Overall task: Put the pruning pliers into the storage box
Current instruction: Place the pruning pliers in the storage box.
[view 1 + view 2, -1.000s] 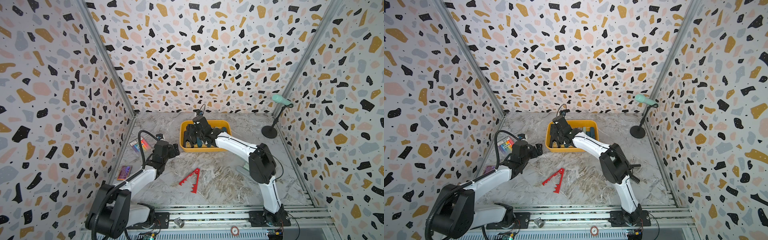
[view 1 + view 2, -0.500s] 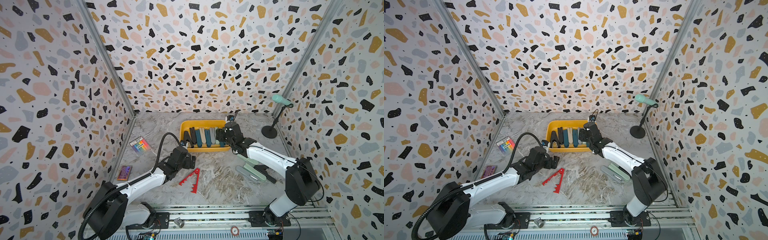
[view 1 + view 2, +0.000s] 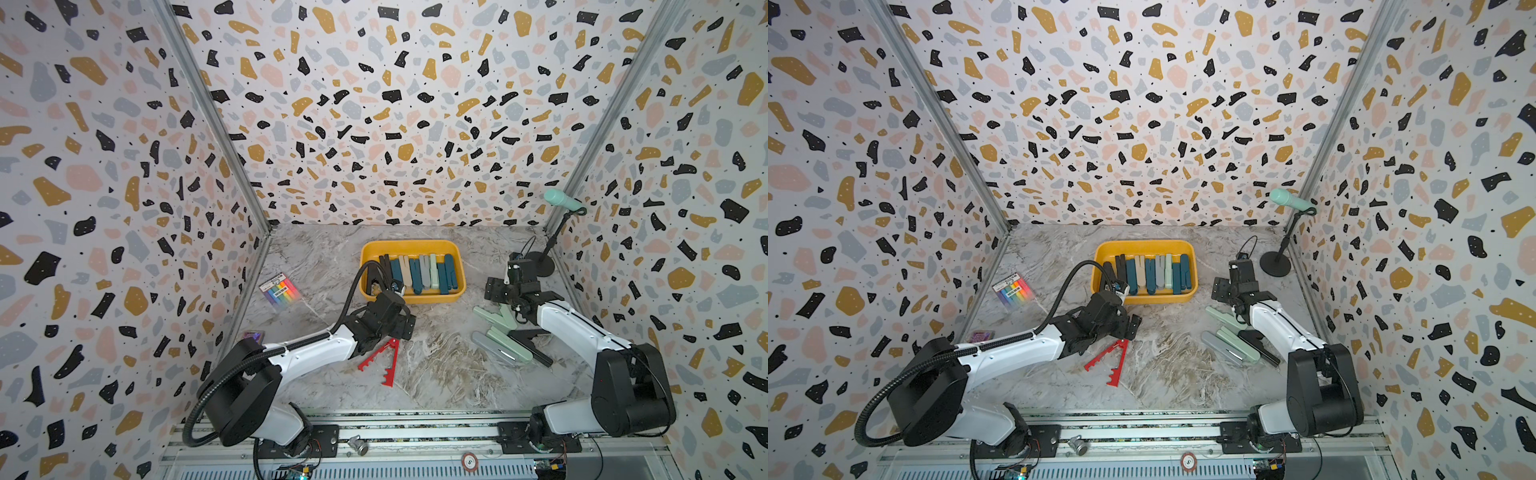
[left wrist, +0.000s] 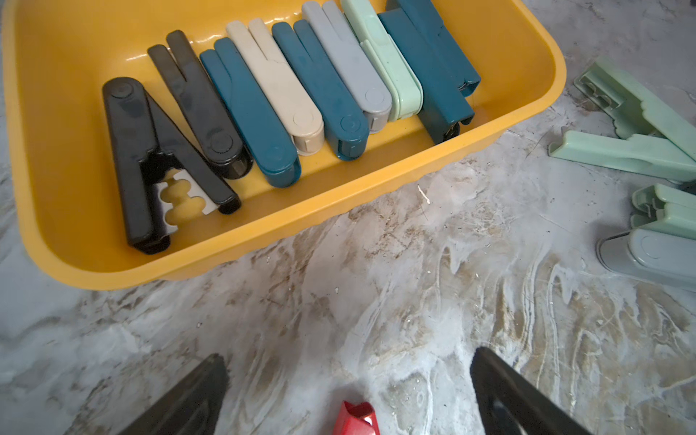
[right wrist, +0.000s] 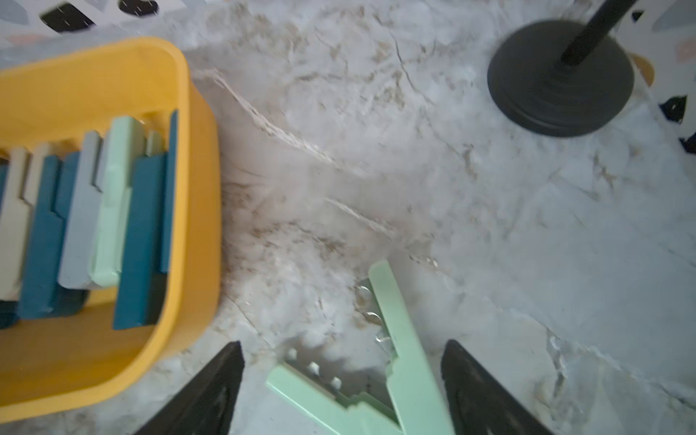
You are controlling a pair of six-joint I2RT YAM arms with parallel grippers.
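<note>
The yellow storage box (image 3: 415, 298) sat toward the back of the bench (image 3: 436, 374). A row of pruning pliers (image 4: 286, 98) lay side by side inside it: black, teal, beige, grey and mint. The left tool (image 4: 348, 376) hovered just in front of the box, jaws spread wide and gripping nothing, with the tip of the red pliers (image 3: 376, 355) showing between them. The right tool (image 5: 342, 369) stood released too, with a finger on either side of the mint pliers (image 5: 393, 312) lying splayed on the bench. A few loose pliers (image 3: 503, 347) lay just beside them.
</note>
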